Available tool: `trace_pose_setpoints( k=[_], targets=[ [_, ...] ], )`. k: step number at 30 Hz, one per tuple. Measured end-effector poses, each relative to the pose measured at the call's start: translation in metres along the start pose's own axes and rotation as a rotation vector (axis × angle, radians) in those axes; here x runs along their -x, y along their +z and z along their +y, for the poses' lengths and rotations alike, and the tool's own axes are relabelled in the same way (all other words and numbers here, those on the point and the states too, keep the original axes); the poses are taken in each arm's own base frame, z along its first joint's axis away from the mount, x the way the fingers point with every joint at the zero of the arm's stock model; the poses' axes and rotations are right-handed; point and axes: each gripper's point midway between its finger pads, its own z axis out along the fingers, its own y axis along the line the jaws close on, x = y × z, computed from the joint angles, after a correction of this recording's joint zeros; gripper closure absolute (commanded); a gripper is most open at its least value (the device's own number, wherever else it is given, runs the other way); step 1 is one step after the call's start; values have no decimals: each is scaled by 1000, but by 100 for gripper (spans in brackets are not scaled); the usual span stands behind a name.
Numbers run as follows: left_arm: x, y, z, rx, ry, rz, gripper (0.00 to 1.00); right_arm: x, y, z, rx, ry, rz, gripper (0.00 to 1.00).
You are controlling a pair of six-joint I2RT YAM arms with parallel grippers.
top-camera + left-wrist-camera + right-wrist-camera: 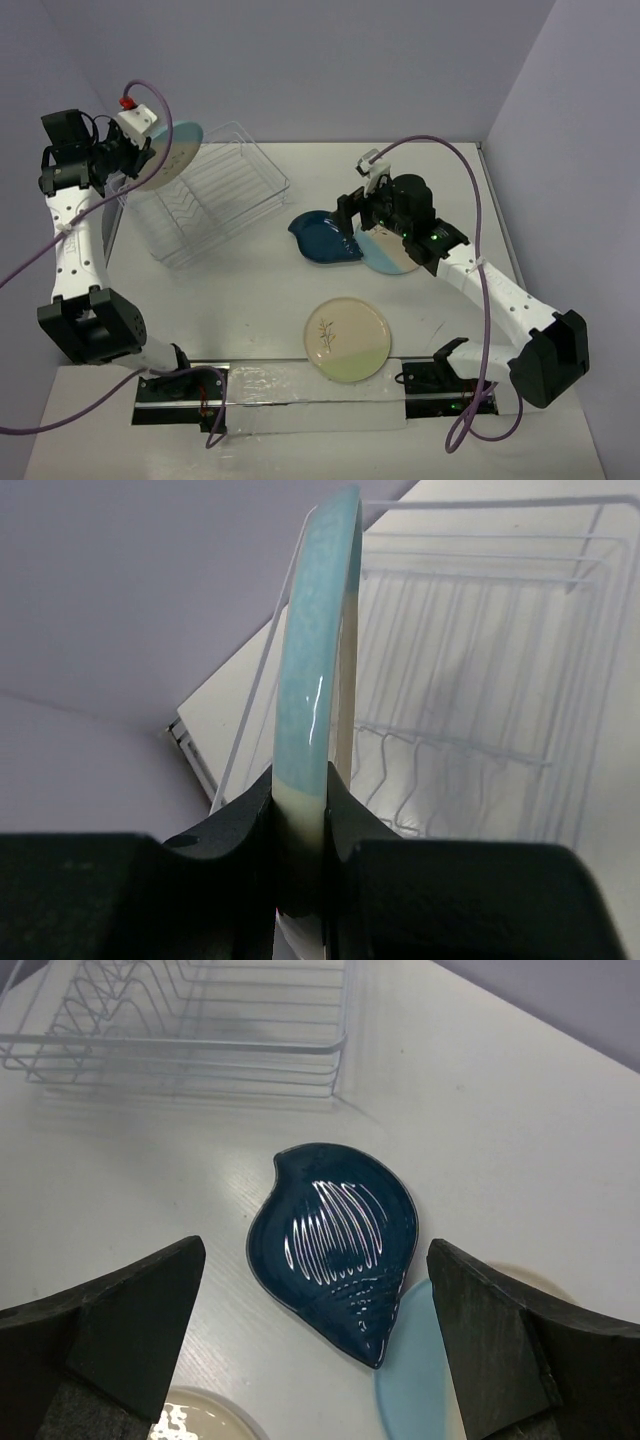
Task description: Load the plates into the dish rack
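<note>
My left gripper (140,152) is shut on the rim of a round beige and light-blue plate (172,150). It holds the plate on edge above the left end of the clear dish rack (268,172). The left wrist view shows the plate's rim (315,680) clamped between the fingers of that gripper (300,805), with the rack (480,630) below. My right gripper (360,215) hangs open over the dark-teal leaf plate (325,238), nothing between its fingers. In the right wrist view the leaf plate (335,1240) lies between the spread jaws of the right gripper (315,1290).
A second beige and light-blue plate (395,255) lies under the right gripper, touching the leaf plate; its blue part (415,1380) shows. A cream plate with a sprig drawing (347,340) lies near the front. The rack (180,1020) holds no plates. Walls close in behind and at right.
</note>
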Motion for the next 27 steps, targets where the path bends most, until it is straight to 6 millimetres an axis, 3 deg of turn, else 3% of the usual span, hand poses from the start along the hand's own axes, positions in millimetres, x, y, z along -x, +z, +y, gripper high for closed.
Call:
trace_pose_setpoints(
  k=[6, 11, 17, 27],
  targets=[
    [-39, 16, 18, -8, -23, 55, 100, -25, 3, -6, -28, 13, 54, 1],
    [-65, 30, 26, -51, 18, 100, 100, -30, 5, -8, -33, 15, 66, 1],
    [-81, 37, 32, -63, 56, 139, 100, -40, 10, -9, -32, 20, 95, 2],
    [-92, 46, 38, -73, 69, 153, 100, -57, 20, -10, -32, 30, 146, 2]
  ],
)
